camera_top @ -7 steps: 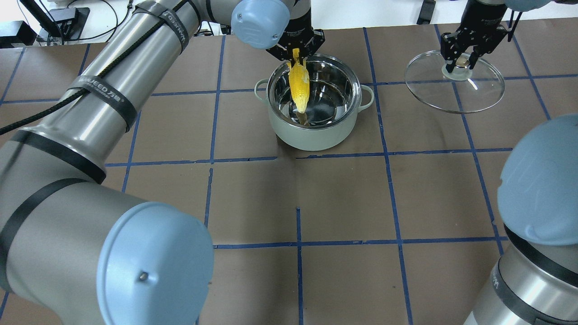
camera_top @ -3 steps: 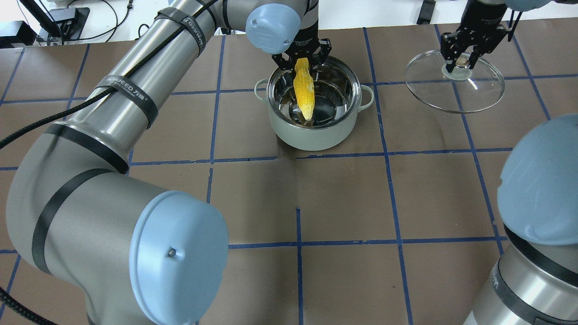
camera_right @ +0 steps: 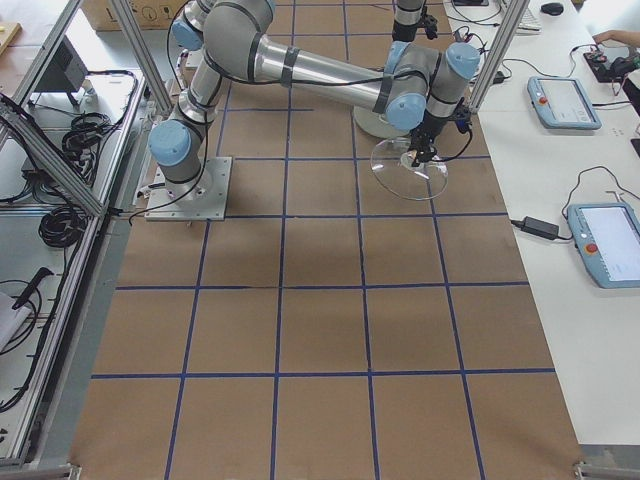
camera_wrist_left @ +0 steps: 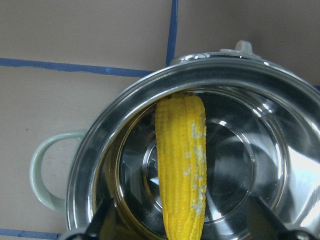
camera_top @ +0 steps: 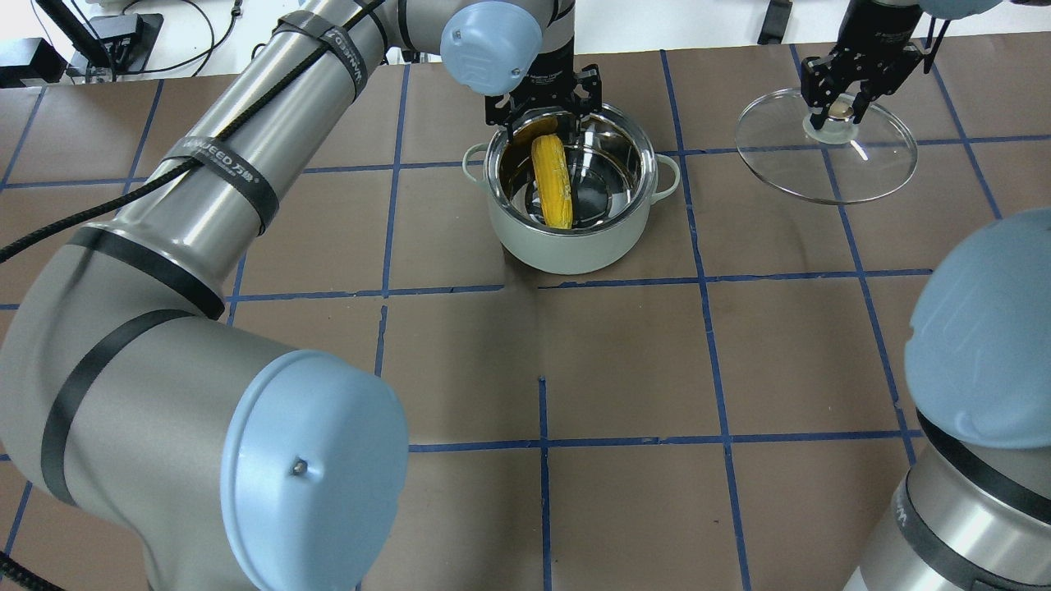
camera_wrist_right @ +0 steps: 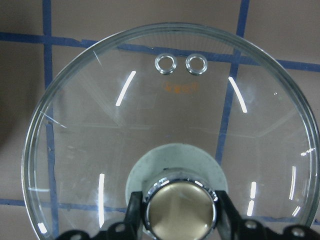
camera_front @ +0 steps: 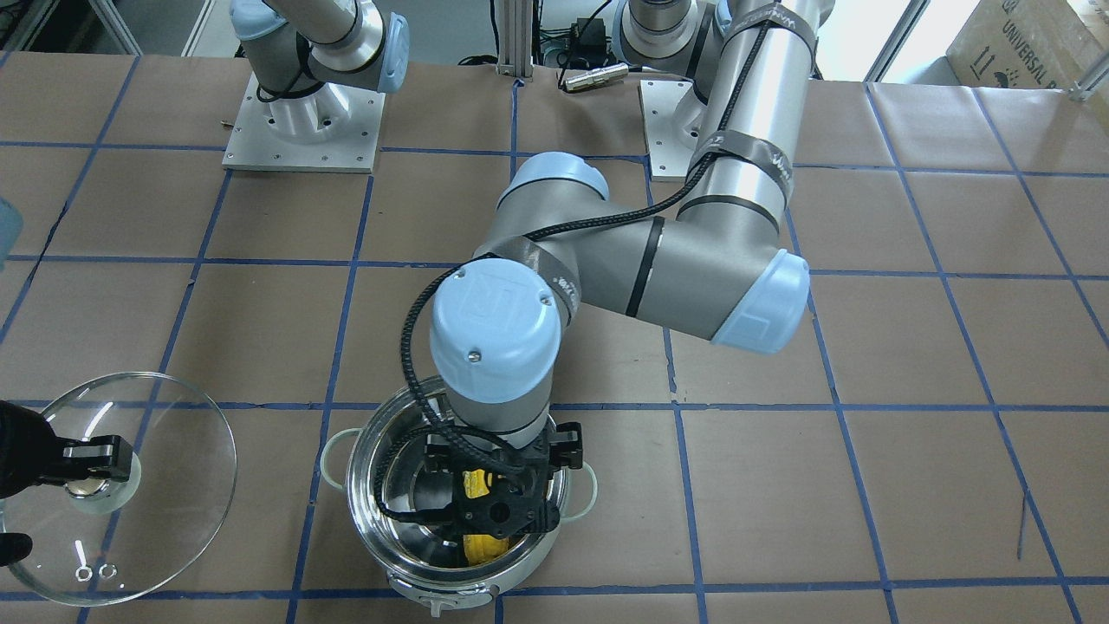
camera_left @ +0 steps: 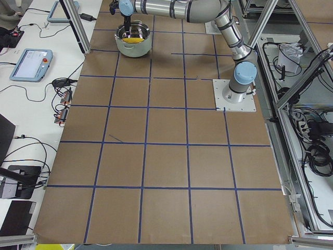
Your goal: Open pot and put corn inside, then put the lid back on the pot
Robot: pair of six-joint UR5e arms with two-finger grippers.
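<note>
The left end effector (camera_top: 542, 129) hangs over the steel pot (camera_top: 566, 246) at its 12 o'clock rim, jaws spread wide and holding nothing. The corn (camera_top: 553, 182) lies inside the pot, apparently leaning on the wall. At the pot's 3 o'clock, the right end effector (camera_top: 837, 111) pinches the knob (camera_wrist_right: 180, 207) of the glass lid (camera_top: 854, 176).

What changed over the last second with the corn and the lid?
The left gripper opened over the pot, releasing the corn, which now lies inside instead of hanging. The right gripper stays shut on the lid, held aside; the pot hasn't moved.
</note>
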